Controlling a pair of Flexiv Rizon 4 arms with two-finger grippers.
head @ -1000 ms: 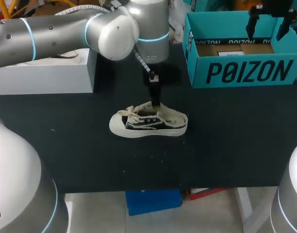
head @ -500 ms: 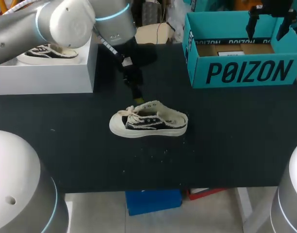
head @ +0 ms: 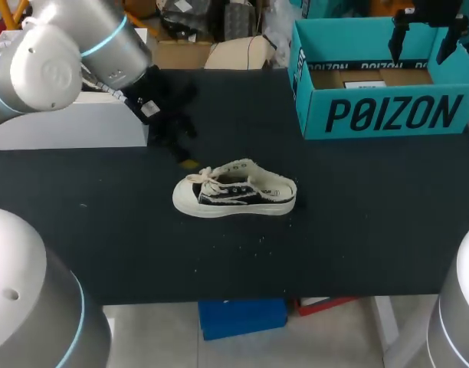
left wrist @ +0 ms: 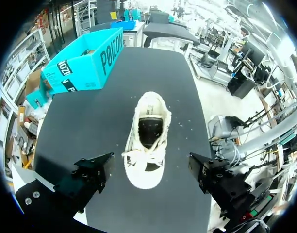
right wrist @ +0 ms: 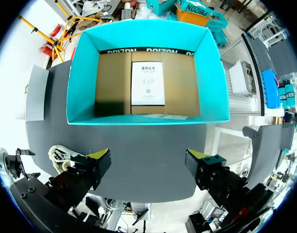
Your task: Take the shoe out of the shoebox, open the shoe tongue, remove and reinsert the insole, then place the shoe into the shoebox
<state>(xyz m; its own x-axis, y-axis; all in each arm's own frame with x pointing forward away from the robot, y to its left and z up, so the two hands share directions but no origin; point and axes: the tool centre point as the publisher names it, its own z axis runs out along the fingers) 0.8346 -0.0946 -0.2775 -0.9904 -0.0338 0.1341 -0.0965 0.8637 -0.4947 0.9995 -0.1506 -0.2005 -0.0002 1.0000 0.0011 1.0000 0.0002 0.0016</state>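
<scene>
Spread and empty, my left claw (left wrist: 150,156) has drawn back leftward off the cream-and-black canvas sneaker (head: 234,192), so boxing it looks next.

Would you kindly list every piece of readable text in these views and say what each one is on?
"POIZON": big black letters on the shoebox front wall.
"POIZON": repeated along the black strip inside its rim.
White label on the box floor: too small to read.
Shoe: small lettering near the heel, too small to read.
</scene>
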